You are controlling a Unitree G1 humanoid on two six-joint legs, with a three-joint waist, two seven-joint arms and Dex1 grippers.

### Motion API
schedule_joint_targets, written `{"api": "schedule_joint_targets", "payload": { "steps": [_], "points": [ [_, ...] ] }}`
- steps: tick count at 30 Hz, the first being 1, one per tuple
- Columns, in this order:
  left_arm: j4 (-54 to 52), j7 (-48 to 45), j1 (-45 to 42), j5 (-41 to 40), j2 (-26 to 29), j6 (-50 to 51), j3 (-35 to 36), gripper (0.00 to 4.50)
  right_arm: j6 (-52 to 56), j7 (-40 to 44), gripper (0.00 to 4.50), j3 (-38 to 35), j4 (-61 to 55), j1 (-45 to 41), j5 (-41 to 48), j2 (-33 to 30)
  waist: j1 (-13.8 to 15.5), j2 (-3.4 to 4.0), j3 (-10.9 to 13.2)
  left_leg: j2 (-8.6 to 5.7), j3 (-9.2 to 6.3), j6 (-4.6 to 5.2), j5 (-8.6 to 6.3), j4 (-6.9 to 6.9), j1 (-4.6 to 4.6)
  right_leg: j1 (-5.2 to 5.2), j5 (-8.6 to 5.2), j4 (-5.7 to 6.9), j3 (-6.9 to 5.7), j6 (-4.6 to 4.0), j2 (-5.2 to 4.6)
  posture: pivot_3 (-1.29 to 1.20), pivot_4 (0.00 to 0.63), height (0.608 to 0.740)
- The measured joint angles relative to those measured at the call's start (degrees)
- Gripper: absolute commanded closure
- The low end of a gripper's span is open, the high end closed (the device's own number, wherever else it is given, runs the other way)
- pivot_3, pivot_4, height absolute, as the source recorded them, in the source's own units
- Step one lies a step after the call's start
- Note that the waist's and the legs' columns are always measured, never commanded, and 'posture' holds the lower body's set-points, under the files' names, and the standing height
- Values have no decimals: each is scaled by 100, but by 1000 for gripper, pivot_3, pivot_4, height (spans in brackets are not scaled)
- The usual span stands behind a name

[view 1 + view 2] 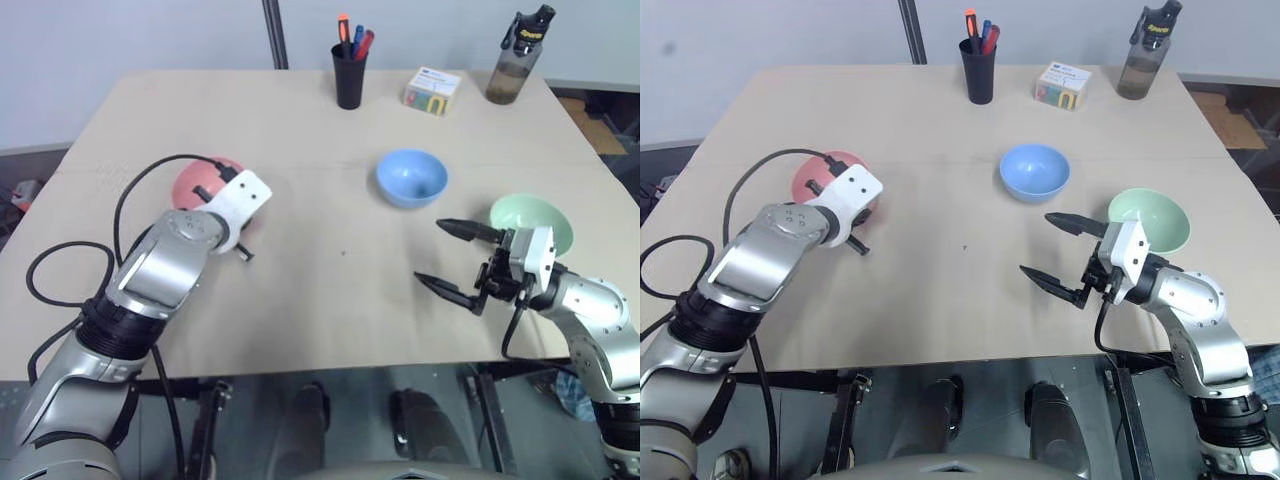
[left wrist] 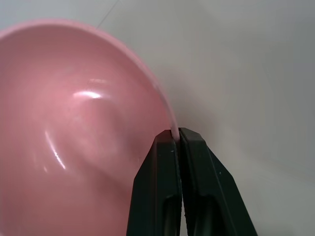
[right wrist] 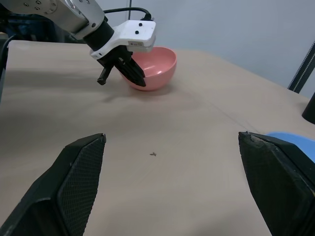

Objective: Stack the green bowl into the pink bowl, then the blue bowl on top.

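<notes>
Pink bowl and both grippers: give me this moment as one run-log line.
left gripper: shut on pink bowl rim | right gripper: open, empty, beside green bowl | blue bowl: untouched | stack: not started

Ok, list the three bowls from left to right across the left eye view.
pink bowl → blue bowl → green bowl

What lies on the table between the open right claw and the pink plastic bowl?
Only bare tan tabletop with a tiny dark speck, seen in the right wrist view, separates the right claw from the pink plastic bowl.
</notes>
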Motion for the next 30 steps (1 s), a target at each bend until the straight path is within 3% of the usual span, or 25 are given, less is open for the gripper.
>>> {"api": "schedule_joint_targets", "payload": {
  "steps": [3,10,19,22,27,30],
  "points": [
    [-24,-328,0,-8,32,-442,15,4395,-8,-74,0,-11,-15,125,-20,0,3,0,0,0,0,0,0,1,-1,0,0,1,0,-1,0,0,150,740],
    [-864,-2358,112,-833,-14,-2044,63,4395,-37,-280,0,-161,-217,697,-82,-49,13,1,-1,0,5,0,0,4,2,1,-13,4,4,-25,-2,0,150,740],
    [-544,-3638,204,-934,-215,-2913,-300,4395,306,-836,0,-331,-544,1072,-290,-205,6,1,-1,2,10,1,0,19,2,1,-14,15,9,-23,0,0,150,740],
    [-444,-3940,185,-1028,-325,-2927,-300,3625,529,-1020,0,-386,-662,1100,-328,-256,10,1,0,2,10,1,0,22,0,1,-14,14,9,-23,0,0,150,740],
    [-356,-3995,105,-1157,-373,-2710,-158,1527,932,-1393,0,-444,-699,1046,-509,-349,-4,1,0,2,10,1,0,22,1,0,-14,16,9,-23,1,0,150,740],
    [-461,-3853,231,-1515,-478,-2478,343,316,1286,-1606,0,-444,-685,771,-617,-445,-25,2,0,4,10,1,0,23,2,-1,-14,18,10,-23,1,0,150,740]
  ]
}}
